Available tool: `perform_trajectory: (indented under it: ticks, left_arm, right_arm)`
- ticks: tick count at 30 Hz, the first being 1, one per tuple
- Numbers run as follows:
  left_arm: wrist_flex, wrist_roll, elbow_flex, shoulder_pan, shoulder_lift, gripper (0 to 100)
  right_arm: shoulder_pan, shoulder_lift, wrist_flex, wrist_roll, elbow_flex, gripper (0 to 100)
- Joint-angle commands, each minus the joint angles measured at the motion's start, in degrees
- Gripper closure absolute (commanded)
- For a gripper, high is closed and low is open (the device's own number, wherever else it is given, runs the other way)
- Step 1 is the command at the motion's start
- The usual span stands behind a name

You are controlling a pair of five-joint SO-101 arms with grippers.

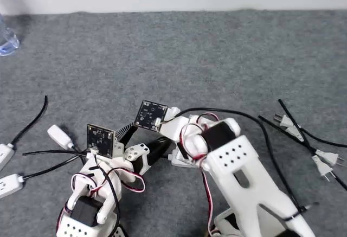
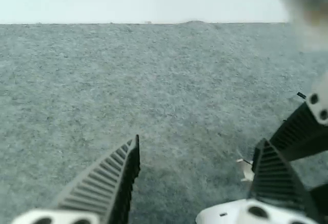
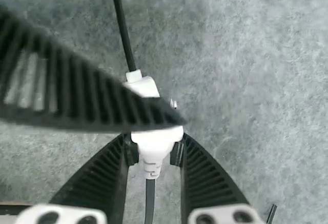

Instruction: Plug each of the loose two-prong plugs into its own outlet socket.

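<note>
Clamping tool: right gripper [image 3: 154, 141], clenched on white plug [image 3: 151, 155].
Left gripper [image 2: 197, 170]: released.
Outlet sockets [image 1: 10, 184]: table's left edge.

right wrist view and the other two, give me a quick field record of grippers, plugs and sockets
right gripper: shut on a white plug with a black cord
left gripper: open, nothing between its fingers
loose plugs: lying at the high view's right side
sockets: white, at the high view's left edge
surface: grey carpet
</note>
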Motion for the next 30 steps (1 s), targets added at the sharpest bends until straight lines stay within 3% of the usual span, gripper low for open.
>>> perform_trajectory:
  ticks: [1, 9, 17, 30]
  left_arm:
    - [0.1, -0.3, -2.7, -0.3, -0.4, 67]
    - [0.0, -0.3, -1.8, -0.2, -0.4, 67]
    - [0.0, -0.4, -1.7, -0.3, -0.4, 67]
    - [0.0, -0.4, -1.7, -0.3, -0.4, 67]
  right_arm:
    - [0.5, 1.8, -1.7, 0.6, -2.8, 99.1]
    - [0.2, 0.7, 0.0, -2.1, -7.9, 99.1]
    - [-4.5, -2.8, 3.2, -4.3, -11.3, 99.1]
    - [-4.3, -8.7, 6.8, -4.7, -11.3, 99.1]
